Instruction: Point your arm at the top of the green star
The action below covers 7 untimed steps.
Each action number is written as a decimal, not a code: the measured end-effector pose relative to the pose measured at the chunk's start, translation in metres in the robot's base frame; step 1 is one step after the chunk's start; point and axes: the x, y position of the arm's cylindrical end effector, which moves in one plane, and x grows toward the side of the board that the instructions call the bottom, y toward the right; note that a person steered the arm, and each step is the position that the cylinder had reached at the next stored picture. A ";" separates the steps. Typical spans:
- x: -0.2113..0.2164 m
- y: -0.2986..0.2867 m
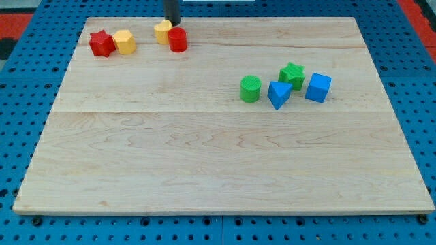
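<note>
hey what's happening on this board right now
A single arm ending in a dark rod is working over a wooden board scattered with coloured blocks. My tip sits at the view's top, right by the yellow block and red cylinder. Its target, the green star, lies well off to the view's right, clustered with a green cylinder, a blue triangle and a blue cube. A red star and a second yellow block sit at the top left.
</note>
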 end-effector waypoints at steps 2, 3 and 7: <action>0.030 -0.022; 0.028 0.011; 0.055 0.159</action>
